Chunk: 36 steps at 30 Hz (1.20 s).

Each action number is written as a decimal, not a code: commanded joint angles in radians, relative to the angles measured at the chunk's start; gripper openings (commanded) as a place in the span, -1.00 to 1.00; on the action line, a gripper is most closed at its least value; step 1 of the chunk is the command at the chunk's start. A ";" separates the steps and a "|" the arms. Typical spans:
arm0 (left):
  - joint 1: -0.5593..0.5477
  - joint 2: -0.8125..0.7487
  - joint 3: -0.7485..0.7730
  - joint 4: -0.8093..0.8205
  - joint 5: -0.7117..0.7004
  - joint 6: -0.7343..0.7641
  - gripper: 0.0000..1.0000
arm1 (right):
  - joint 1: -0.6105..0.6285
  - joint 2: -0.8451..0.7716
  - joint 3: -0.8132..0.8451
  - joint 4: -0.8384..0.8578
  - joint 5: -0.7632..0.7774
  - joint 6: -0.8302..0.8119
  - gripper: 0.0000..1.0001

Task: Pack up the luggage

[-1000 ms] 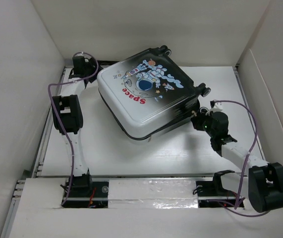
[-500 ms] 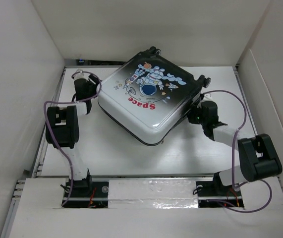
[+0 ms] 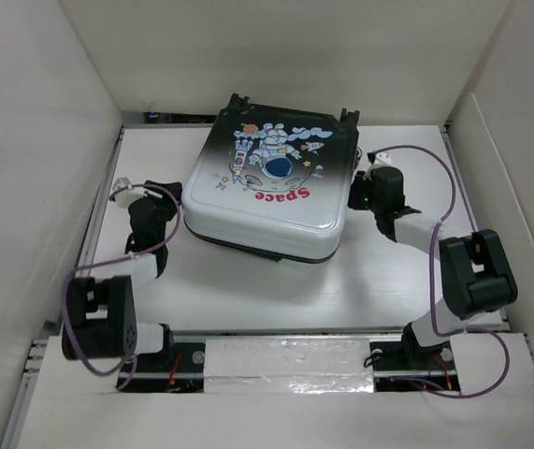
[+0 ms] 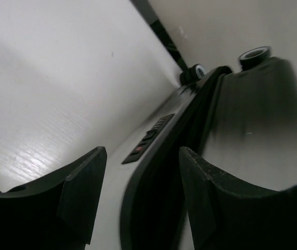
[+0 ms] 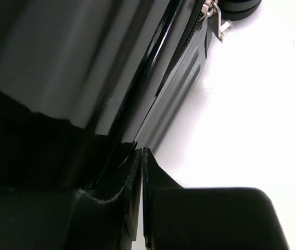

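The luggage lies flat and closed at the back middle of the table, astronaut and "Space" print up, wheels toward the back wall. My left gripper is open at its left side. In the left wrist view the gripper straddles the dark seam of the luggage, its fingers apart. My right gripper is at the luggage's right side. In the right wrist view it is shut, tips against the luggage's black side below a zipper pull; nothing shows between them.
White walls close in the table on the left, back and right. A rail with white tape runs along the near edge between the arm bases. A black wheel sticks up at the luggage's far corner.
The luggage has turned counterclockwise, from diagonal to square with the table, wheels now at the back. My left arm has drawn back toward the near side; my right arm has reached farther back.
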 commanded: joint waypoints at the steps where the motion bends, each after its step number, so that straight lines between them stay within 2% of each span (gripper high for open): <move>1: -0.041 -0.180 -0.001 -0.022 -0.018 0.024 0.12 | 0.020 -0.113 -0.001 0.161 -0.161 0.014 -0.69; 3: -0.041 -0.240 0.024 -0.156 -0.107 0.018 0.17 | -0.002 -0.148 -0.050 0.139 -0.169 0.021 -0.38; 4: -0.041 -0.293 0.036 -0.180 -0.141 0.012 0.29 | -0.017 -0.168 -0.069 0.129 -0.172 0.023 0.05; 5: -0.041 -0.326 0.039 -0.203 -0.202 -0.001 0.35 | -0.017 -0.206 -0.089 0.119 -0.172 0.023 0.19; 7: -0.032 -0.418 0.039 -0.219 -0.236 -0.012 0.42 | -0.038 -0.248 -0.154 0.084 -0.160 0.017 0.28; 9: -0.046 -0.469 0.054 -0.191 -0.198 0.001 0.37 | -0.052 -0.320 -0.207 0.072 -0.156 0.018 0.19; 10: -0.056 -0.495 0.088 -0.188 -0.178 0.017 0.16 | -0.052 -0.347 -0.265 0.079 -0.166 0.024 -0.08; 12: -0.075 -0.506 0.123 -0.183 -0.057 0.040 -0.29 | -0.063 -0.444 -0.325 0.111 -0.202 0.027 -0.44; 13: -0.105 -0.507 0.140 -0.179 -0.017 0.040 -0.59 | -0.063 -0.479 -0.351 0.110 -0.210 0.029 -0.77; 14: -0.125 -0.509 0.142 -0.176 0.061 0.046 -0.67 | -0.063 -0.517 -0.400 0.106 -0.215 0.027 -0.87; 16: -0.205 -0.518 0.114 -0.182 0.104 0.073 -0.93 | -0.051 -0.637 -0.446 0.083 -0.242 0.020 -1.00; 17: -0.233 -0.525 0.104 -0.195 0.115 0.095 -0.99 | -0.042 -0.675 -0.489 0.075 -0.253 0.014 -1.00; 21: -0.303 -0.640 -0.004 -0.387 0.077 0.146 -1.00 | 0.024 -0.824 -0.531 -0.064 -0.276 -0.015 -1.00; 22: -0.303 -0.742 -0.068 -0.425 0.075 0.140 -1.00 | 0.061 -0.847 -0.531 -0.081 -0.279 -0.025 -1.00; 24: -0.303 -0.867 -0.116 -0.586 0.037 0.135 -1.00 | 0.110 -0.858 -0.535 -0.112 -0.284 -0.031 -1.00; 25: -0.303 -0.983 -0.148 -0.637 0.037 0.135 -1.00 | 0.165 -0.861 -0.534 -0.123 -0.279 -0.035 -1.00; 28: -0.303 -1.094 -0.189 -0.797 0.021 0.126 -1.00 | 0.237 -0.848 -0.528 -0.138 -0.177 -0.042 -0.97; 29: -0.303 -1.092 -0.203 -0.817 0.076 0.120 -1.00 | 0.268 -0.829 -0.525 -0.135 -0.149 -0.042 -0.96; 32: -0.303 -1.029 -0.299 -0.740 0.176 0.080 -0.98 | 0.291 -0.797 -0.490 -0.108 -0.132 -0.065 -0.95; 36: -0.303 -0.864 -0.381 -0.555 0.228 0.057 -0.56 | 0.348 -0.760 -0.407 -0.106 -0.129 -0.085 -0.93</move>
